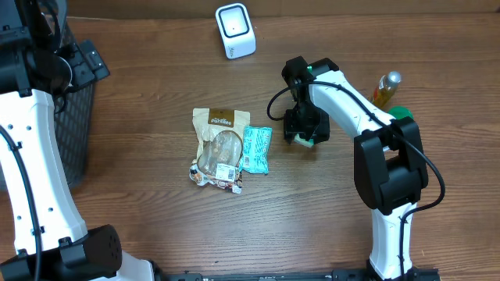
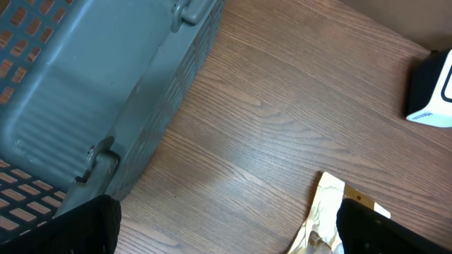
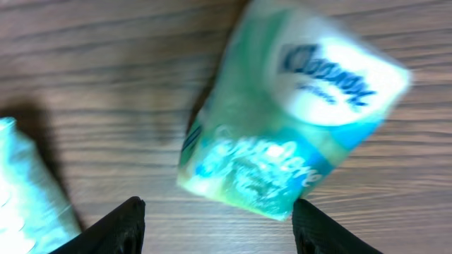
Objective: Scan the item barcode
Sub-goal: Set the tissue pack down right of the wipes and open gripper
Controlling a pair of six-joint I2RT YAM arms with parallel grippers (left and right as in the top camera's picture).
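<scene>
Two fingers of right gripper (image 3: 219, 208) stand well apart, clamping nothing. Blurred tissue pack (image 3: 282, 120) shows loose between them over table (image 1: 156, 234), right of scanner (image 1: 235, 30) and nearer robot. Left gripper (image 2: 226, 215) wide open, empty, far left of scanner beside basket (image 2: 92, 85). Snack pouch (image 1: 219, 148) and teal packet (image 1: 255, 148) lie robot-side of scanner.

Table (image 1: 156, 234) layout
Scanner (image 1: 235, 30) at back; basket (image 1: 74, 117) far left; pouch (image 1: 217, 148) centre, packet (image 1: 256, 148) just right of it, then tissue pack (image 3: 282, 120); bottle (image 1: 385, 88) far right.
</scene>
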